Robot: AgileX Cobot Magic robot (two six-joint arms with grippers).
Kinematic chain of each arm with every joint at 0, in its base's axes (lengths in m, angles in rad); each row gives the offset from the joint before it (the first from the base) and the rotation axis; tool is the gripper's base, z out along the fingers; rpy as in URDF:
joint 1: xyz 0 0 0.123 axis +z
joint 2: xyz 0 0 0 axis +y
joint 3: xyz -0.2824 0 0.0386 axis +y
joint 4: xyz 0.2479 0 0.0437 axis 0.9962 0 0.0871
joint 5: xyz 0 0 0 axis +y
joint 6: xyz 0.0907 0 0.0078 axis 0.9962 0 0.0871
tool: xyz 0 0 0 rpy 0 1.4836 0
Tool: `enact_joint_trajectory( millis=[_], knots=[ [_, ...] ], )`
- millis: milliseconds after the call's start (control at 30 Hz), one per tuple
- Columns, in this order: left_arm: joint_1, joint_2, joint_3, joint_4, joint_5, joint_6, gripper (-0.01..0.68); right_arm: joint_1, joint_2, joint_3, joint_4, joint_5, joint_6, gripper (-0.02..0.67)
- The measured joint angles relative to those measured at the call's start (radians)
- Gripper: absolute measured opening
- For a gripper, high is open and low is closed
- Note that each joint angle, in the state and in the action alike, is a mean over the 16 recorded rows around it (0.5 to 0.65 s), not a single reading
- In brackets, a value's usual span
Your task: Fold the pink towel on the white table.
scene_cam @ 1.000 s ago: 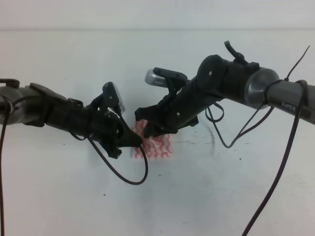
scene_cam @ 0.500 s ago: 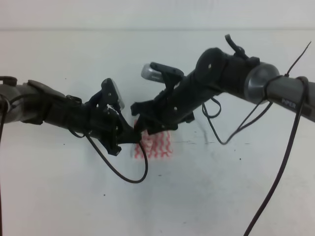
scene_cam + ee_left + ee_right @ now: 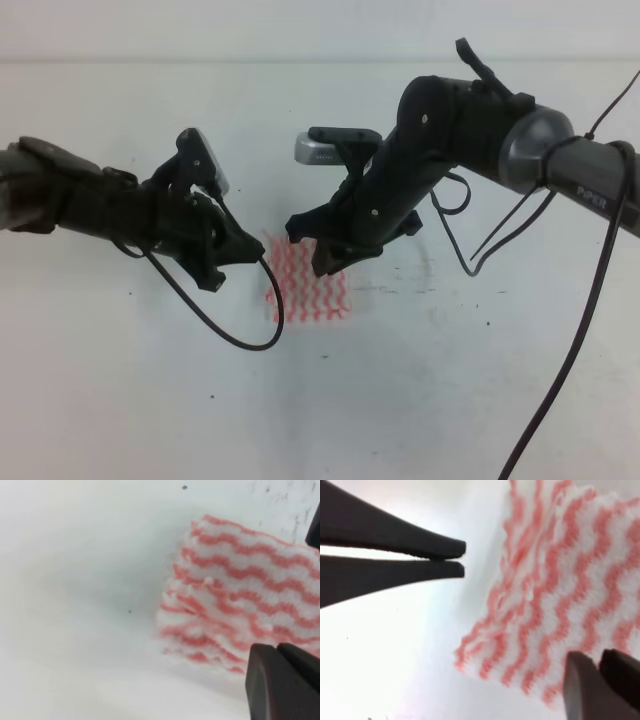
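Towel [image 3: 308, 292]: upper right corner hidden under right gripper [image 3: 312, 248]. Left wrist view blurred; towel's right side cut by frame edge. Fold layers resolvable in left wrist view.

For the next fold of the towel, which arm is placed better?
Probably the right: its pincer hangs at the pink towel back edge, while the left pincer sits beside it, off the cloth. Both look shut.
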Motion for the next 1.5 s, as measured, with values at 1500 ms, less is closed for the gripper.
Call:
enact_joint_trajectory(
  millis=[1500],
  knots=[
    [-0.111,-0.006,-0.001,0.179,0.011,-0.19,-0.005,-0.001,0.021,0.004,-0.144,0.096,0.056,0.0]
  ],
)
